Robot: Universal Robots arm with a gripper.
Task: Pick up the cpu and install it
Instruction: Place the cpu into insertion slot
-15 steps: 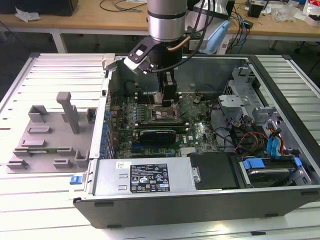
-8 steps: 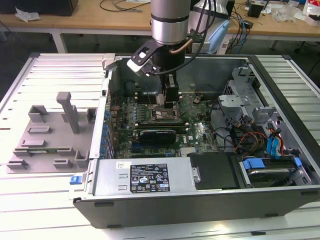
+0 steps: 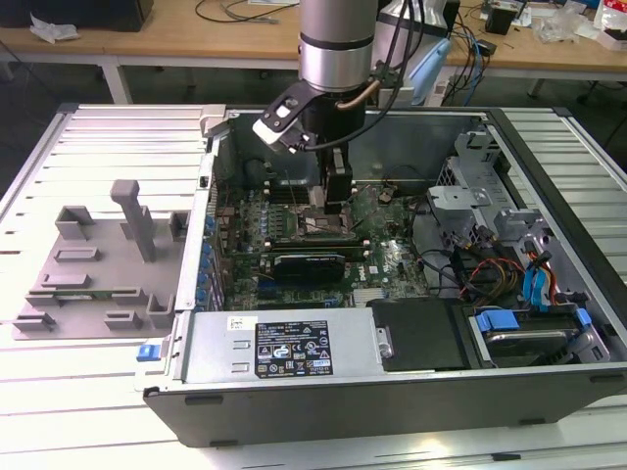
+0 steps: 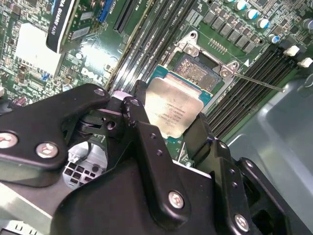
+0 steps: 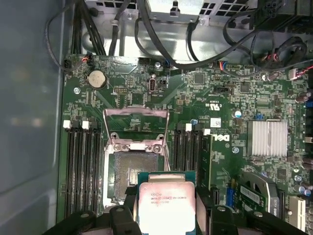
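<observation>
1. We find the cpu (image 5: 166, 203) silver top up, pinched at two opposite edges by the gripper (image 5: 168, 218) above the motherboard (image 5: 230, 98).
2. It overlaps one edge of the open socket (image 5: 131, 174); we cannot tell whether it touches.
3. Hidden: in the first wrist view the picture border cuts off one cpu edge. In the second wrist view, a finger (image 4: 142, 132) covers one side.
4. Room: the bracket (image 5: 137, 128) stands tipped open. Memory slots (image 5: 83, 166) flank the socket closely, and the case wall (image 5: 29, 122) lies just beyond one bank.
</observation>
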